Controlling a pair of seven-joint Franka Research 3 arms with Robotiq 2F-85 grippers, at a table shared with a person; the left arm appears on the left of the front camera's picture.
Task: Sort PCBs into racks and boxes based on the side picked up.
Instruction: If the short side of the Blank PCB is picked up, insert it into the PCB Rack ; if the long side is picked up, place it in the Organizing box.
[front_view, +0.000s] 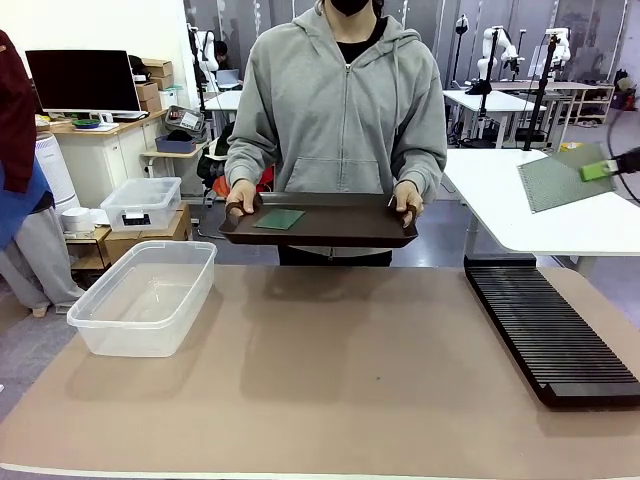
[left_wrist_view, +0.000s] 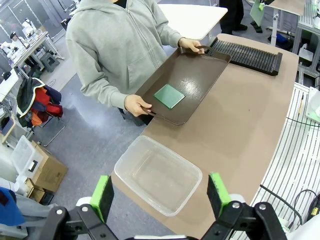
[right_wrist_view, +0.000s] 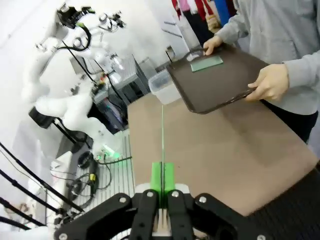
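Note:
My right gripper (front_view: 598, 170) is high at the far right, above the rack's far end, shut on a pale grey-green PCB (front_view: 558, 178). In the right wrist view that PCB (right_wrist_view: 162, 140) is a thin edge rising from the shut green pads (right_wrist_view: 157, 181). A second, darker green PCB (front_view: 278, 219) lies flat on the dark brown tray (front_view: 340, 222) that the person holds by both handles over the table's far edge. The black slotted rack (front_view: 550, 335) lies along the table's right side. The clear tub (front_view: 145, 295) stands at the left, with my open left gripper (left_wrist_view: 160, 197) high up and short of it.
A smaller lidded clear box (front_view: 142, 203) sits on a carton behind the tub, off the table. A white table (front_view: 560, 225) stands beyond the rack. The brown tabletop (front_view: 340, 370) lies bare between tub and rack.

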